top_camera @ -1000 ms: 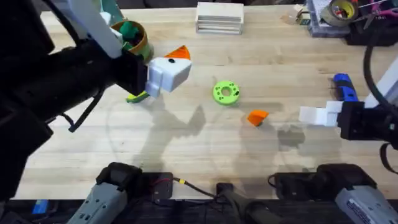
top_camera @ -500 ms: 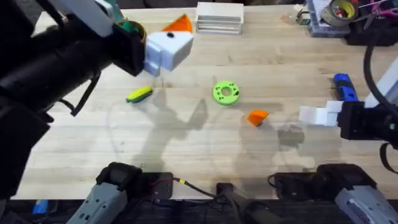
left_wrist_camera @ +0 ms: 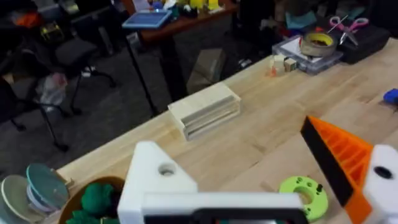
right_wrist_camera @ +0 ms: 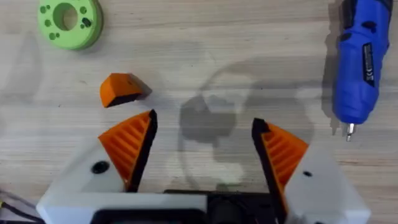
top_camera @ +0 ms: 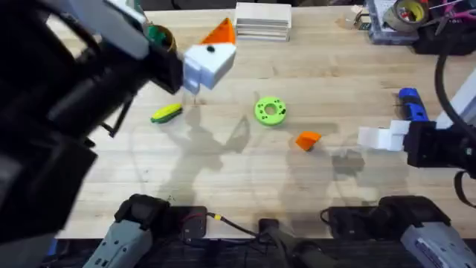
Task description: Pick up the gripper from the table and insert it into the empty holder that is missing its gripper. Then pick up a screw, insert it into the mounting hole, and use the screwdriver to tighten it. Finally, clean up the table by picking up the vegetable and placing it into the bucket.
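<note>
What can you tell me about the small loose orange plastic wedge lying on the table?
The small orange plastic wedge lies on the bare pale wooden table, loose and untouched, between the green ring-shaped disc and the right gripper. In the right wrist view it looks stubby and angular, with one darker, shadowed end, matte like printed plastic. It sits just beyond the right gripper's open orange-padded fingers. Its ribbed face cannot be made out.

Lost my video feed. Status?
Both grippers open, empty. Left gripper raised, one pad missing. Orange wedge on table, near right gripper. Nothing blocking.
</note>
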Controlling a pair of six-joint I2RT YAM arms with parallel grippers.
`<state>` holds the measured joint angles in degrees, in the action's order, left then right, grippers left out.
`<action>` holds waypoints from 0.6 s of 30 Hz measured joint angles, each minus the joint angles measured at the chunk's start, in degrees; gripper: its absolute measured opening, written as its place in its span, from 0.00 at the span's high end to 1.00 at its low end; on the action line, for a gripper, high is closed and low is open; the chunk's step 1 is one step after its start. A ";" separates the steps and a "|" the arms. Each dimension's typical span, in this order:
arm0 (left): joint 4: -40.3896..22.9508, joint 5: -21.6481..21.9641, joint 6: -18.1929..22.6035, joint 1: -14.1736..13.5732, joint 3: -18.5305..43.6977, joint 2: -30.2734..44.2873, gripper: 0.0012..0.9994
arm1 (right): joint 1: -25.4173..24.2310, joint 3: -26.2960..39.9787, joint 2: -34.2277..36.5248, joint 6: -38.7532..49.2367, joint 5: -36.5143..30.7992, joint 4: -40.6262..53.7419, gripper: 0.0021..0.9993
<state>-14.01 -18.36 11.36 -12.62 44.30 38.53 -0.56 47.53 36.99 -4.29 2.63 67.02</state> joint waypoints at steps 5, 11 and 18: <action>10.72 -0.74 0.01 0.00 -9.50 -7.19 0.01 | 0.00 0.00 0.02 0.00 0.00 0.00 0.01; 18.67 -1.46 0.00 0.00 -19.82 -14.37 0.01 | 0.00 0.00 0.02 0.00 0.00 -0.02 0.01; 25.34 -2.58 0.00 -0.11 -30.76 -22.86 0.01 | 0.00 0.00 0.00 0.00 0.00 0.00 0.01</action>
<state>11.33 -20.94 11.35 -12.73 13.54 15.68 -0.56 47.53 36.99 -4.29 2.63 67.02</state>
